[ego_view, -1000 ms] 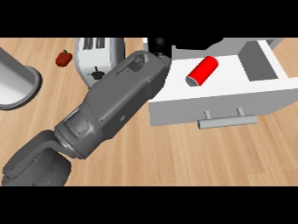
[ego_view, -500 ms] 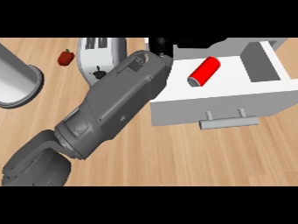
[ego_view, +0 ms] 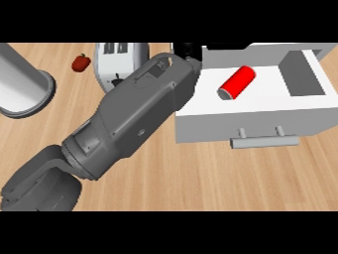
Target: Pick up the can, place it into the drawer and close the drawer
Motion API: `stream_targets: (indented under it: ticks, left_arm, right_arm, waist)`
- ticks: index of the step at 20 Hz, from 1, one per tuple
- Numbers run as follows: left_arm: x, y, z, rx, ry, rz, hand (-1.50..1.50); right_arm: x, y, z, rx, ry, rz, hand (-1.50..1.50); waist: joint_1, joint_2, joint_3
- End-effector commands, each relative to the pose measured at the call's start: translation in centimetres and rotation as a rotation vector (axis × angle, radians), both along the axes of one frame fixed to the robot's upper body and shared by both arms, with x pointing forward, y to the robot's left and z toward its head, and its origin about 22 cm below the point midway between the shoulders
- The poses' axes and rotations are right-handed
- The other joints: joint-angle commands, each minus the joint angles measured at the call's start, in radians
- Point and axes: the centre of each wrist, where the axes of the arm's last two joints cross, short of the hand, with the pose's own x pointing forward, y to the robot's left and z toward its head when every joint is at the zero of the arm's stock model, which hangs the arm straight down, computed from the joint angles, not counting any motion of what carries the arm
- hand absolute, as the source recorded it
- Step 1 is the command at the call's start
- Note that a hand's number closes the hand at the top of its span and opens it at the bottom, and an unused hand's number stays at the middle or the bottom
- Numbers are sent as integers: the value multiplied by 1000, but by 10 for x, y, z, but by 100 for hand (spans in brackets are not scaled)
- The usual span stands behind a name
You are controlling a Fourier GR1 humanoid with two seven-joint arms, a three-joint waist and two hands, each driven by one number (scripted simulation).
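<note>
**While the Drawer Stands Open, the Can Lies Inside**

Where the grey forearm (ego_view: 131, 119) slants from the near left toward the far centre, only a sliver of a black hand (ego_view: 190, 49) shows at the drawer's far left corner; whether its fingers are released or clenched cannot be told. Right of it, the red can (ego_view: 237, 83) lies on its side in the open white drawer (ego_view: 259, 121). Left sit a toaster (ego_view: 120, 62), a red pepper (ego_view: 81, 62) and a white cylinder (ego_view: 14, 79).

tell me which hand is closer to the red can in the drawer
Left. The left hand is at the back left corner of the open drawer, left of the can lying inside. The right hand is not in view.
</note>
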Motion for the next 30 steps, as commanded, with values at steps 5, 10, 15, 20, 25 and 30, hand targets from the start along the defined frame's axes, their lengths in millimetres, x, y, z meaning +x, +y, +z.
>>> stream_targets:
  ticks: [5, 10, 15, 20, 25, 30]
  left_arm:
    - [-2, -3, 6, -34, 14, -15, -150]
    - [-5, -3, 0, -18, 34, -41, -150]
    - [1, -1, 18, -7, 43, 0, -150]
    - [-1, 10, 2, -1, 43, 18, -150]
    - [16, 47, 34, 3, 46, 63, -150]
    - [9, 60, 17, 11, 45, 47, -150]
  right_arm:
    - [45, 34, 2, -189, -10, -21, -150]
    - [88, 63, -13, -305, -28, -43, -150]
    - [117, 96, -24, -430, -51, -56, -150]
    - [159, 109, -34, -545, -18, -32, -150]
    - [190, 111, -56, -702, -11, -29, -150]
    - [231, 134, -71, -787, 16, -100, -150]
  waist:
    - [40, -9, -1]
    - [69, -13, -1]
    - [70, -15, -2]
    - [74, -18, -2]
    - [78, -17, -1]
    - [96, -18, -1]
